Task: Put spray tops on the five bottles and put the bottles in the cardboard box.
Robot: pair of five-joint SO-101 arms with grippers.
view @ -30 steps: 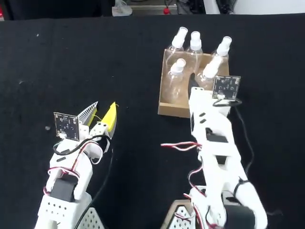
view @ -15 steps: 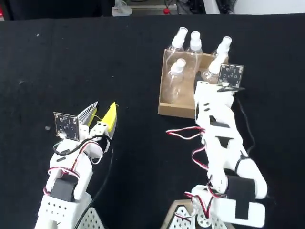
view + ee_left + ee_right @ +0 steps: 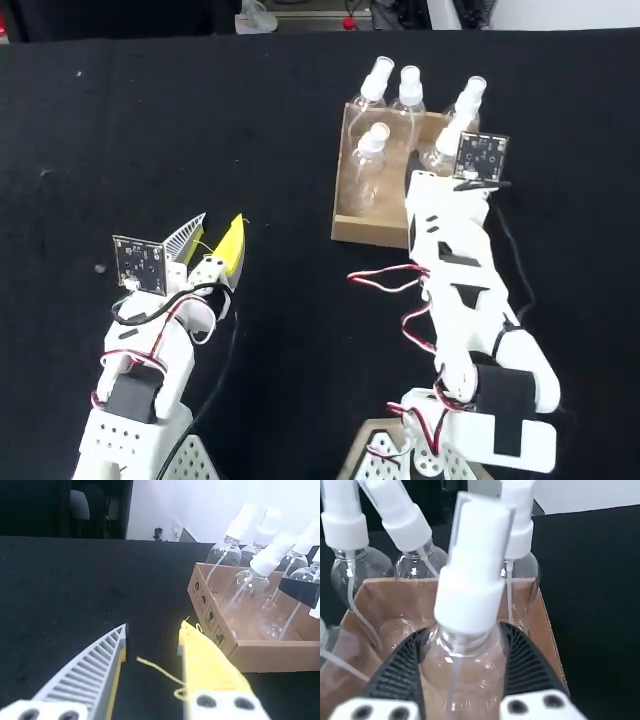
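Table [image 3: 150, 120]: black surface bearing both arms and the box.
Right arm [image 3: 460, 290]: white; stretched forward so that its wrist stood over the near right part of the box.
Left arm [image 3: 150, 340]: white; stood at the near left, well apart from the box.
Cardboard box [image 3: 365, 228]: brown, open-topped; lay at the far right of the table; all five bottles stood inside it.
Four other bottles [image 3: 370, 165]: clear, upright; three stood along the far wall and one nearer the left wall; none touched by a gripper.
Held bottle [image 3: 462, 675]: clear, upright in the near right part of the box; flanked on both sides by black jaws.
Right gripper [image 3: 465, 632]: clenched about the shoulders of the held bottle, its jaws pressed against the glass-clear sides.
Left gripper [image 3: 220, 222]: released; its grey and yellow jaws stood apart over bare table with nothing between them.
Spray tops [image 3: 472, 565]: white; one fitted on every bottle.
Yellow thread [image 3: 155, 669]: a loose strand hanging from the yellow jaw.
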